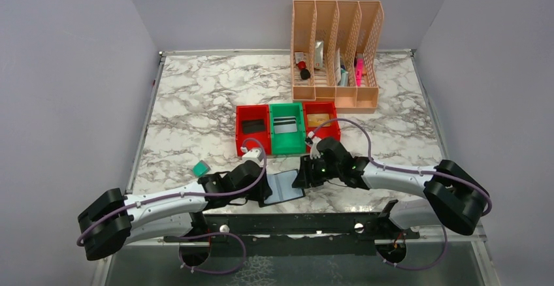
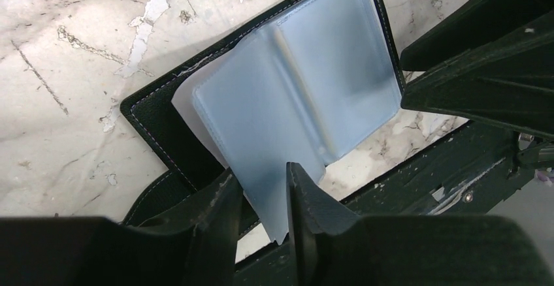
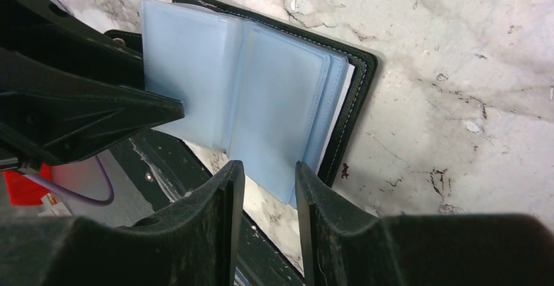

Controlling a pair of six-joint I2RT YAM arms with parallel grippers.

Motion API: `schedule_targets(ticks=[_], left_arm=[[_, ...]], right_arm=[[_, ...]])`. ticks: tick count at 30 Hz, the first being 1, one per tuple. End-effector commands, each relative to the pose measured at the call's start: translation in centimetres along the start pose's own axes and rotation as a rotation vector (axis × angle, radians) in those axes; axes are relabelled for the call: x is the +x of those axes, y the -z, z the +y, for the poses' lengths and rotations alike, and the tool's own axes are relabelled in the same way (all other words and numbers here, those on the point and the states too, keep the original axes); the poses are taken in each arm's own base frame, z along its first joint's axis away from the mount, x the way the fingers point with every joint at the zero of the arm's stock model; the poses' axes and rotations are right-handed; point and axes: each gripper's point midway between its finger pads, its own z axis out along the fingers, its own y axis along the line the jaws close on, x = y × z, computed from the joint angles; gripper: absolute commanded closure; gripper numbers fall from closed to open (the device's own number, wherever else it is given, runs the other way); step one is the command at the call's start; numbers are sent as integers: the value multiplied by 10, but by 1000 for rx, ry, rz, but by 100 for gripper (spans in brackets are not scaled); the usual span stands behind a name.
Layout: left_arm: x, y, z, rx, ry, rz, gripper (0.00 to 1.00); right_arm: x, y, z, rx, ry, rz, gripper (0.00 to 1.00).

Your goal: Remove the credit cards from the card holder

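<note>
Status check: the card holder (image 1: 285,187) lies open flat on the marble table (image 1: 196,103), near its front edge, between my two claws. The left claw (image 2: 261,172) has its fingers parted by a narrow gap. The lower corner of a clear sleeve (image 2: 274,123) sits in that gap, but I see no firm pinch on it. The right claw (image 3: 268,165) is likewise parted narrowly and holds nothing, with the nearest sleeve corner just ahead of its fingertips. The sleeves facing both wrist cameras look blue-grey and empty. A white edge (image 2: 185,96) shows behind the stack; I cannot tell whether it is a card or a liner. Card-like items lie in the green bin (image 1: 272,129) and the left red bin (image 1: 239,132). My judgement: the removal is far along. What remains is to turn the other leaves and check for any card left inside.
</note>
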Motion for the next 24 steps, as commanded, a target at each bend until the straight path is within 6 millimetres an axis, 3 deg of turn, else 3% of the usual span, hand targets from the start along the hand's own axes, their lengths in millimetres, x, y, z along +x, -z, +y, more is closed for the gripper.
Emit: schedule_targets(ticks=[1, 4, 8, 16, 24], left_arm=[[-3, 5, 5, -22, 11, -15, 64], [-3, 7, 8, -38, 10, -13, 63], [2, 4, 15, -59, 16, -7, 64], [15, -3, 24, -87, 11, 40, 75], [16, -5, 22, -74, 11, 39, 78]], right_arm=[[0, -4, -1, 12, 6, 8, 60], [2, -6, 3, -11, 10, 16, 61], [6, -13, -9, 37, 14, 29, 63], [8, -13, -9, 41, 3, 30, 69], [-9, 3, 40, -123, 84, 4, 78]])
